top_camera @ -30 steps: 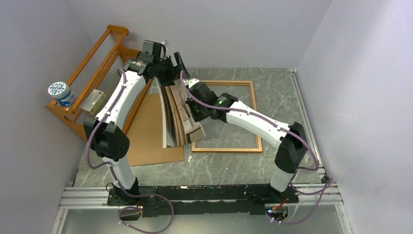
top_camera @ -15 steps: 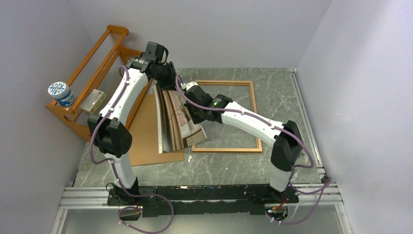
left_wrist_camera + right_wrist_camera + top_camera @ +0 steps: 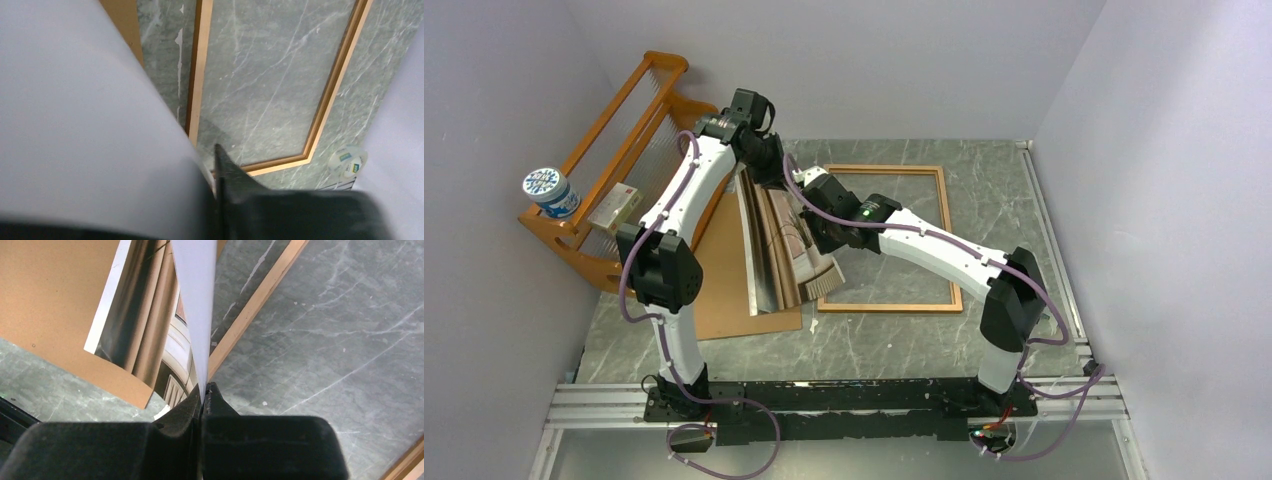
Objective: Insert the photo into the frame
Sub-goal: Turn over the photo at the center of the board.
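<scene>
- Lower edge of the top view: both arm bases sit on a black and silver rail (image 3: 844,398), with purple cables looping below it. Nothing here has shifted in the last second.
- The table (image 3: 894,345) is grey-green stone-look with pale veins.
- Left of centre, a plain brown backing board (image 3: 724,285) lies flat where it lay before.
- The photo (image 3: 774,250) stands on it, bowed on edge. Its near end rests on the board and on the lower-left corner of the frame (image 3: 894,306). Its left side hangs straighter than a second ago.
- Centre: the right gripper (image 3: 202,387) stays pinched tight on the sheet's white edge, as its wrist view shows. That arm's elbow has drifted slightly left.
- Just beyond: the left gripper (image 3: 773,175) was spread wide above the sheet's far end a second ago. It has since dropped onto that far edge and narrowed.
- In its wrist view one dark finger presses the paper's white back and the other is hidden behind the sheet, so it is closing on the photo.
- The frame lies flat right of centre, showing only bare tabletop inside, and has not moved.
- Upper left: an orange wooden rack (image 3: 667,65) leans at the wall, holding a blue-and-white tub (image 3: 549,190) and a small box (image 3: 616,208).
- Plain pale lilac walls (image 3: 874,60) close in three sides.
</scene>
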Robot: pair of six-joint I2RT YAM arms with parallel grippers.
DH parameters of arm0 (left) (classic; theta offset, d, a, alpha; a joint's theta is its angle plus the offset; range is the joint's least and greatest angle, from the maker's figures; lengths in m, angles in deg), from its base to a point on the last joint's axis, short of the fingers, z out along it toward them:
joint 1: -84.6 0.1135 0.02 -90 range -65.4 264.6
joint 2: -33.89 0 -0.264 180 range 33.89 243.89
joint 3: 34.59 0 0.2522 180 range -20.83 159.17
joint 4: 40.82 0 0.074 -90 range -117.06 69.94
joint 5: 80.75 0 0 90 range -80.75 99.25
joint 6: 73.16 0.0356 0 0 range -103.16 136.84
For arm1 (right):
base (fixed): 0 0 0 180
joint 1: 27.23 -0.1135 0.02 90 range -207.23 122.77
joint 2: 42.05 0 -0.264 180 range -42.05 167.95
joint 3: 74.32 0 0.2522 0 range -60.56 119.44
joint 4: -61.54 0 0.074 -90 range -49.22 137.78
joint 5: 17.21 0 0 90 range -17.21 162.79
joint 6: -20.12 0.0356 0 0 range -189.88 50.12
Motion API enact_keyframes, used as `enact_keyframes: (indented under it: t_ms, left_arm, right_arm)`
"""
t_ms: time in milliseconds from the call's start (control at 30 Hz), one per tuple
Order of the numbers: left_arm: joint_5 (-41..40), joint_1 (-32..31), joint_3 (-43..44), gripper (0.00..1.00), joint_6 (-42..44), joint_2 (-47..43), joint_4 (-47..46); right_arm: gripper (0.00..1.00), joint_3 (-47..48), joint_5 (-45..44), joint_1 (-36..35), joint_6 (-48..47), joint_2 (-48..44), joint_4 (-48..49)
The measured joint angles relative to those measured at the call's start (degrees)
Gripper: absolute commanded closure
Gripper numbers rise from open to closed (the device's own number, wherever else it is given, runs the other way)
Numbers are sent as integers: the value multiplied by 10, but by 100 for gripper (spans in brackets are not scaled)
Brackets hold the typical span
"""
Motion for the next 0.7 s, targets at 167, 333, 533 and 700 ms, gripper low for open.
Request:
enact_keyframes:
  t_ms: [167, 333, 533, 700]
  left_arm:
    - [-5, 0, 0, 97, -2, 1, 0]
    - [-9, 7, 3, 97, 22, 0, -2]
    - [28, 30, 41, 97, 108, 0, -3]
    - [123, 32, 55, 97, 194, -44, -4]
  right_arm:
    - [51, -1, 10, 0, 1, -2, 6]
    - [14, -21, 52, 3, -8, -42, 31]
    - [2, -90, 176, 60, 0, -169, 123]
    - [1, -179, 280, 205, 92, -273, 271]
